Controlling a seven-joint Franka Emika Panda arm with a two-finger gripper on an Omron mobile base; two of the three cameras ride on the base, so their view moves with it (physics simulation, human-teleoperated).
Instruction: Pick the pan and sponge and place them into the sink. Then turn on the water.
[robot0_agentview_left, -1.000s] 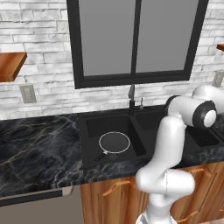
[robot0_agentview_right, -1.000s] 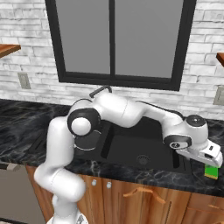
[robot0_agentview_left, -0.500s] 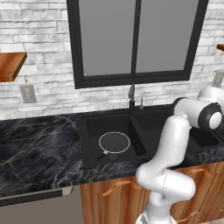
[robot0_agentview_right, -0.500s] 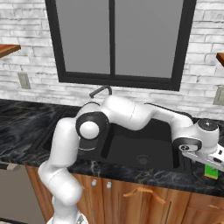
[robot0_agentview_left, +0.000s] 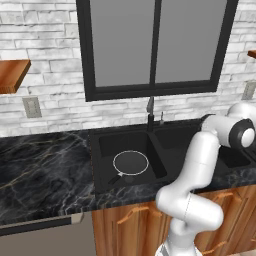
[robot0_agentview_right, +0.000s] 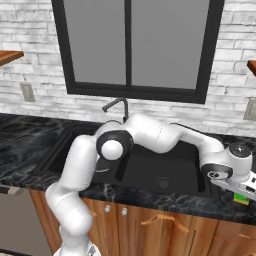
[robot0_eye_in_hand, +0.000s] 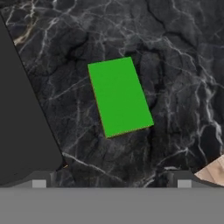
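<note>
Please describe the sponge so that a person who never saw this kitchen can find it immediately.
Start at the black double sink under the window, then go to the black marble counter beside its right basin, near the front edge. The sponge lies flat there, below the open pincer. It is a small rectangular block with a bright green top and a thin yellow-orange edge, the only bright thing on the dark stone.

Claw (robot0_agentview_right: 245, 192) over sponge (robot0_agentview_right: 241, 200), right of sink (robot0_agentview_right: 150, 172)

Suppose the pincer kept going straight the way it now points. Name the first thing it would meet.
Most likely the sponge, green face up, lying on the black counter beside the sink. The open pincer points down at it.
</note>
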